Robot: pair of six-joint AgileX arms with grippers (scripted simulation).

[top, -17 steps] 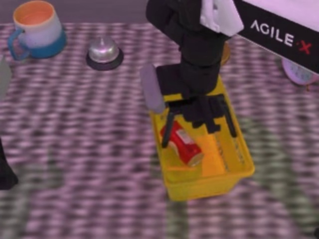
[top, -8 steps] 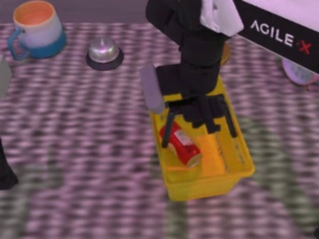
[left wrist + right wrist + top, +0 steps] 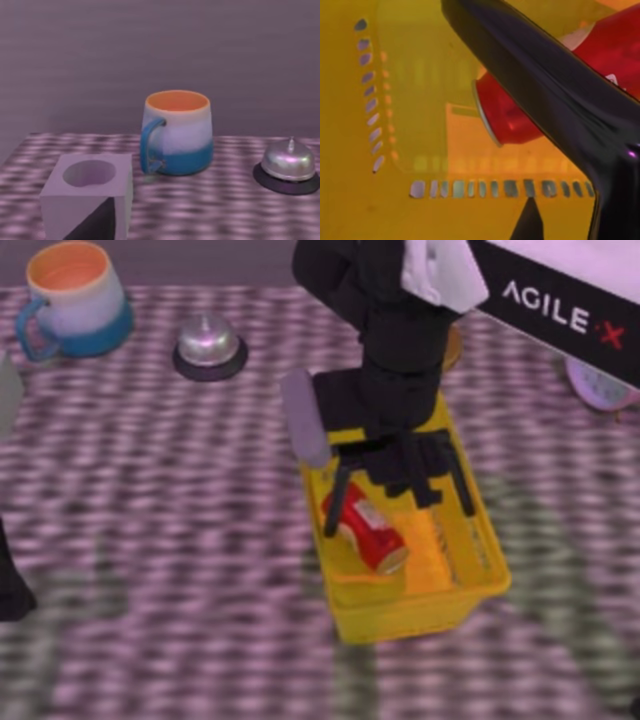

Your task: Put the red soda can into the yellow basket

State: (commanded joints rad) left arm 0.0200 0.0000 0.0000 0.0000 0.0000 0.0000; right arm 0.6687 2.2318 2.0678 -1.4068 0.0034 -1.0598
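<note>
One red soda can lies tilted inside your yellow basket, long axis diagonal, directly beneath the right gripper, whose fingers appear spread clear; left arm parked at the table's left.

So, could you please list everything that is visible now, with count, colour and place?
red soda can: one, red with silver top, lying on its side inside the basket
yellow basket: one, yellow, right of the table's middle
mug: one, orange inside, white and blue outside, far left corner
bell: one, silver on black base, right of the mug
grey block: one, with a round hole, near the mug
right gripper: one, black, over the basket, beside the can
left arm: parked at the left edge
</note>
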